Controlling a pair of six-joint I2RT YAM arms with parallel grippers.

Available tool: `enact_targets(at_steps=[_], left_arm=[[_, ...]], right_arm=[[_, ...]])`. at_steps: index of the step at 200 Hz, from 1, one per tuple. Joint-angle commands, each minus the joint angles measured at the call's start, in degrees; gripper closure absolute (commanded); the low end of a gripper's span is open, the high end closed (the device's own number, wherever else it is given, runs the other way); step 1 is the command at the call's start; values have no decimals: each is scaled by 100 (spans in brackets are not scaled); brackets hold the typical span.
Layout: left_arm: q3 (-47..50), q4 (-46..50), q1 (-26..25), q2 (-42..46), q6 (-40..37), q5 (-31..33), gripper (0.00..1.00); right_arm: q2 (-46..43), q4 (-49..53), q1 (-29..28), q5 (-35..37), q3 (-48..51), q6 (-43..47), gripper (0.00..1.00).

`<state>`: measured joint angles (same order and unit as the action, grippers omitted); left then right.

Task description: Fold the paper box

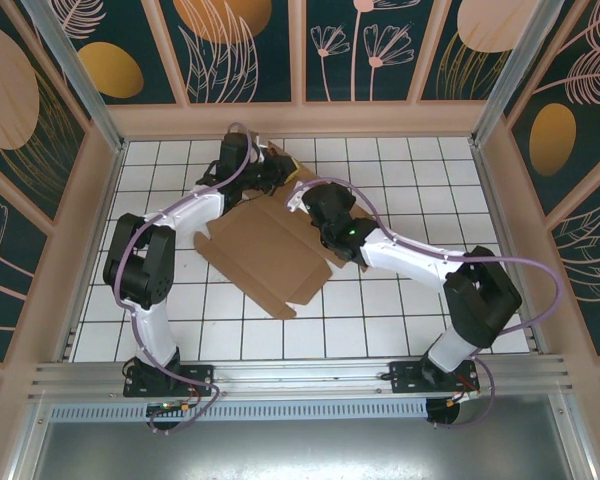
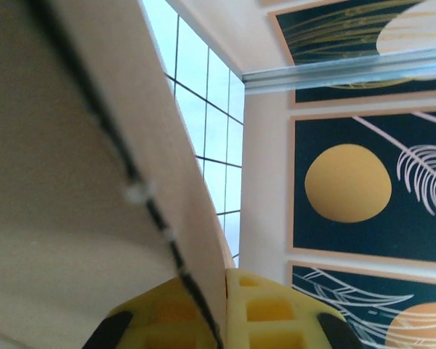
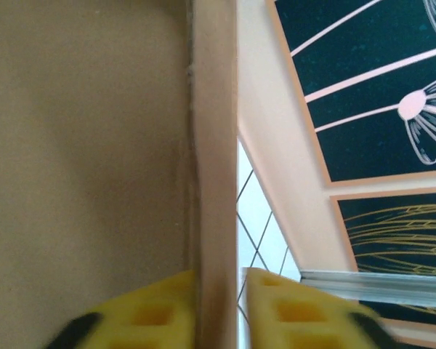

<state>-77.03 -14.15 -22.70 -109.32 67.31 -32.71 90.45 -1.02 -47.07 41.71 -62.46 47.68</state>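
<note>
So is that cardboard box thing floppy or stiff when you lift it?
Probably fairly stiff: the flap of the paper box in the left pincer stands straight, not drooping. It likely bends only at its creases. It's thin sheet, so probably light.

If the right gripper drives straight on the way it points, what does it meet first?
The paper box itself: a cardboard edge stands between the right gripper's open jaws and runs on ahead, so it would slide further onto that. Beyond looks like tiled table, though depth is unclear.

Free tiles (image 1: 420, 180) beside the paper box (image 1: 265, 250)
</note>
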Motion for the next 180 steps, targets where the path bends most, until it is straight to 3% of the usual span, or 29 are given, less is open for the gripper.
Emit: enact_targets(at_steps=[1,34,52,71,104,129,152,180], left_arm=[[481,-866,29,142,227,196,100],[914,-1481,29,226,333,281,100],[1119,-1870,37,268,389,343,100],[1295,-2076,37,358,333,517,100],[1872,-2715,45,605,454,1014,100],[2326,-3165,42,795,572,1338,100],[2646,-3508,43,967,584,1564,100],[3120,-4004,36,1291,649,1945,100]], right_arm=[[-415,155,-89,-71,-226,-321,40],[-846,1324,-321,-967,-884,-1402,32],[-850,2200,-465,-1863,-1353,-2277,39],[-852,2539,-799,-2483,-1295,-3056,54],[-756,2109,-1068,-3566,-339,-4666,83],[-478,1627,-1146,-3900,409,-5751,100],[-6,1581,-1147,-4252,681,-6385,100],[584,1675,-1148,-4303,758,-6530,100]])
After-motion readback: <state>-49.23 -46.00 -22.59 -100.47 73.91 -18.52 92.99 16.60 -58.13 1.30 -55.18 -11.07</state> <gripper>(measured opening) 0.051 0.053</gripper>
